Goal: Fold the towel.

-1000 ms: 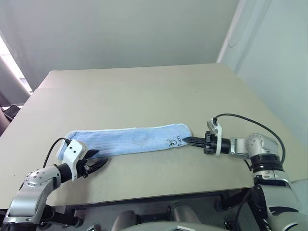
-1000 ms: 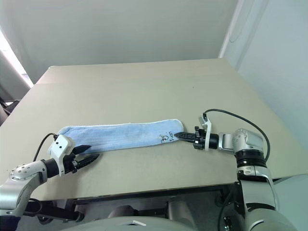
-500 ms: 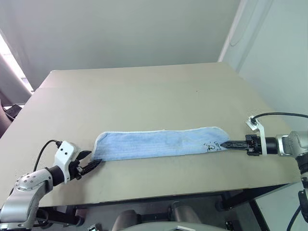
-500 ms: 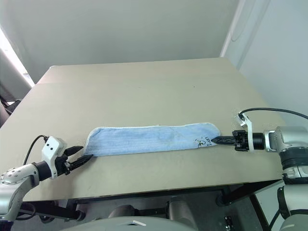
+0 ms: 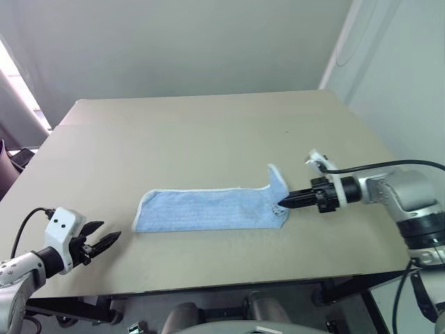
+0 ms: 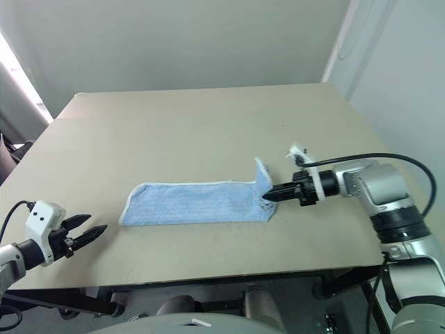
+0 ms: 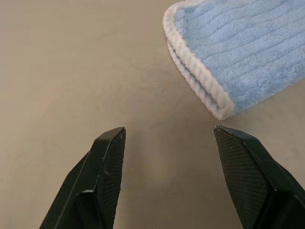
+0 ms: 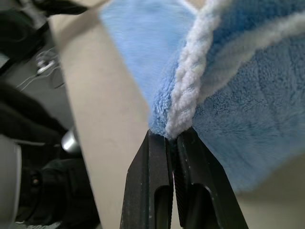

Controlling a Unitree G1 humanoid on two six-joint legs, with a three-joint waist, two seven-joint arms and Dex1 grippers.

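Right end effector [image 5: 284,204] pinches my towel's [image 5: 208,209] lifted right end; its long axis runs left-right across the desk [image 5: 208,132]. Left end effector [image 5: 104,240] hovers spread.

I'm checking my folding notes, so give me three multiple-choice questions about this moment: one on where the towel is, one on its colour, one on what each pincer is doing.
1. The towel lies:
A. along the table's near half
B. hanging off the far edge
C. on the floor

2. The towel is:
A. red
B. light blue, white edging
C. green

3. The pincers:
A. both open
B. both gripping
C. right pincer gripping, left pincer open

Answers: 1 A, it lies flat on the table; 2 B, the wrist views show it; 3 C, the right one lifts the towel's end while the left one holds nothing.
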